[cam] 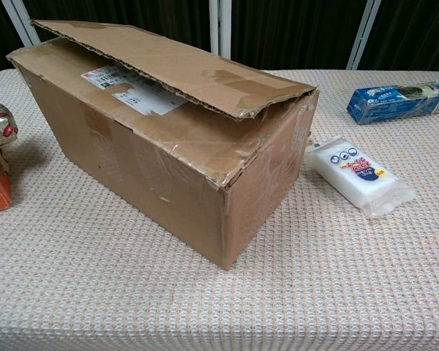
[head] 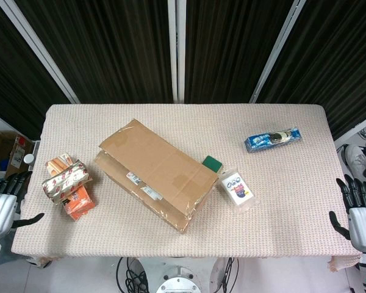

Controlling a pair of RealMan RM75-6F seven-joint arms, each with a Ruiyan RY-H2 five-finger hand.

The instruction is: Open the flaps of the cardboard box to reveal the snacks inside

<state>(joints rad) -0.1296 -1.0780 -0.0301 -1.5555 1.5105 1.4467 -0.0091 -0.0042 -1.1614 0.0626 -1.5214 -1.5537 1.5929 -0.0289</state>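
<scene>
So the cardboard box [head: 155, 173] sits slantwise pretty much in the middle of the table [head: 280, 201], flaps down; the top flap [cam: 179, 69] is lifted a bit along its front edge, but not enough to see inside, so I can't tell what's in there. Tucked just behind the box's right end there's a small green thing [head: 212, 163], and right beside that end lies a white packet [cam: 358, 174] with a blue and red label. Further right of the box, well apart, a blue snack pack [head: 272, 140]. Off to the box's left is a little pile: a silvery-red wrapped pack [head: 65, 179] lying on an orange one [head: 79, 202]. Both hands hang off the table edges, far from the box: left hand [head: 4, 201] and right hand [head: 357, 210], fingers spread, holding nothing.
</scene>
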